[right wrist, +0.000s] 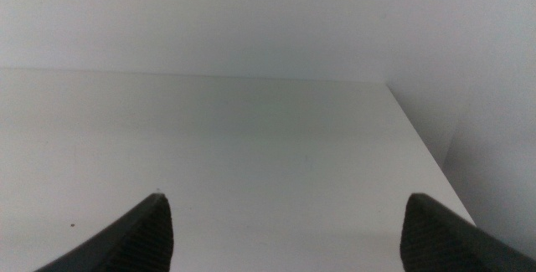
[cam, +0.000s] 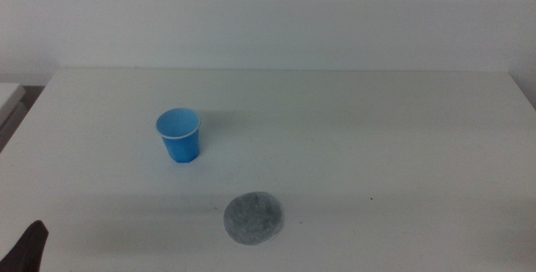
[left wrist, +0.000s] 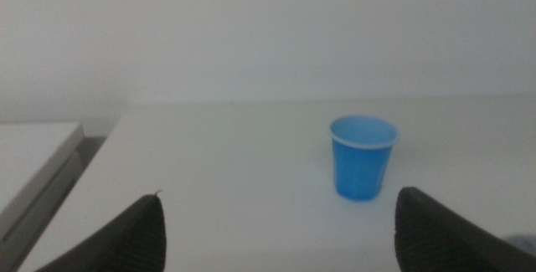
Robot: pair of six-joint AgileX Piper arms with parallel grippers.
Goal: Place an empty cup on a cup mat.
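Note:
The blue cup (cam: 178, 135) stands upright and empty on the white table, left of the middle. It also shows in the left wrist view (left wrist: 362, 156), ahead of my left gripper (left wrist: 280, 230), whose jaws stand wide open and empty. The grey speckled cup mat (cam: 253, 217) lies flat nearer the front, to the right of the cup and apart from it. Only a dark tip of my left gripper (cam: 29, 247) shows at the bottom left corner of the middle view. My right gripper (right wrist: 285, 234) is open and empty over bare table, out of the middle view.
The white table (cam: 377, 138) ends at a white wall at the back. Its left edge (left wrist: 92, 159) and a pale surface beside it show in the left wrist view. Its right edge (right wrist: 423, 146) shows in the right wrist view.

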